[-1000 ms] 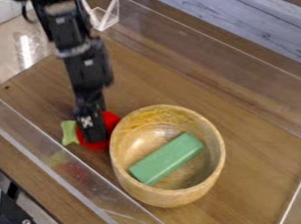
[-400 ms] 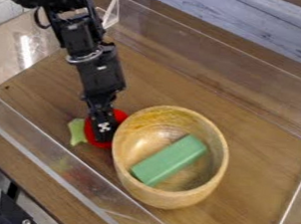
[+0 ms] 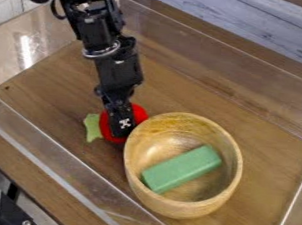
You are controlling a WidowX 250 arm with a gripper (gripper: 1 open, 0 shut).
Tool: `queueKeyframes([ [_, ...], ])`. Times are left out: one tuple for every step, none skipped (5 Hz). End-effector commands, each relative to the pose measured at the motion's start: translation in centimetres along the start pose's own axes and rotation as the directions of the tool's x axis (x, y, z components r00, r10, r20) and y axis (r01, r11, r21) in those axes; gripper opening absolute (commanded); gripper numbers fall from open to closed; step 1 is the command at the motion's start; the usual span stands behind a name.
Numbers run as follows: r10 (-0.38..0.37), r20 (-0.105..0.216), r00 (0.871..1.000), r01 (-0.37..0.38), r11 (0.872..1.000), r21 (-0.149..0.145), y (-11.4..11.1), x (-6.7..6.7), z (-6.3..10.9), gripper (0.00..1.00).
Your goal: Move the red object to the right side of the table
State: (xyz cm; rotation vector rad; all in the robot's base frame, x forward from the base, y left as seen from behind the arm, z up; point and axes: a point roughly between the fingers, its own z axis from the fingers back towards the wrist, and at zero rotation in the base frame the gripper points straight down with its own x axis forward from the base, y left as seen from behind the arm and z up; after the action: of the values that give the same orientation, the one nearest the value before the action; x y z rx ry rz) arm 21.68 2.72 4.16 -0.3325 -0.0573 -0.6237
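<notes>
arm: black, coming in from the upper left of the view and reaching down toward the middle of the table (image 3: 235,103)
gripper (image 3: 116,128): pointing steeply down, its tip sitting right on the red object (image 3: 126,122)
jaws: clamping on the red object, closed in tight around it; the black tip with a small white mark is covering the fruit's middle
red object: sitting low over the table at the left of centre, red showing on both sides of the jaws; whether it is resting on the wood or lifting just clear, i cannot tell
leaf: green leafy stem (image 3: 93,129) is sticking out to the left of the red object, lying against the table
wooden bowl (image 3: 230,190): round, light wood, sitting right of the red object toward the front; its rim is just beside the fruit, touching or nearly so, cannot tell which
green block (image 3: 182,171): rectangular, lying tilted inside the wooden bowl, one end leaning toward the far right wall of the bowl
table: brown wood grain, bare surface showing to the right and behind the bowl
acrylic walls (image 3: 240,53): low, clear, running around the table edges; near wall is crossing the lower left of the view
red object vs right side: it is sitting on the left half of the table, with the bowl between it and the right side
</notes>
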Motion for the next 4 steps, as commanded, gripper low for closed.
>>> queueKeyframes([
  [-0.025,-0.039,0.999,0.026,0.999,0.034,0.0,1.1,3.0,0.00],
  [-0.072,-0.141,0.987,0.078,0.996,0.041,-1.9,3.5,5.6,0.00],
  [-0.107,-0.183,0.977,0.117,0.992,0.047,-4.1,6.3,6.4,0.00],
  [-0.171,-0.201,0.964,0.185,0.982,0.050,-8.0,8.8,4.9,0.00],
])
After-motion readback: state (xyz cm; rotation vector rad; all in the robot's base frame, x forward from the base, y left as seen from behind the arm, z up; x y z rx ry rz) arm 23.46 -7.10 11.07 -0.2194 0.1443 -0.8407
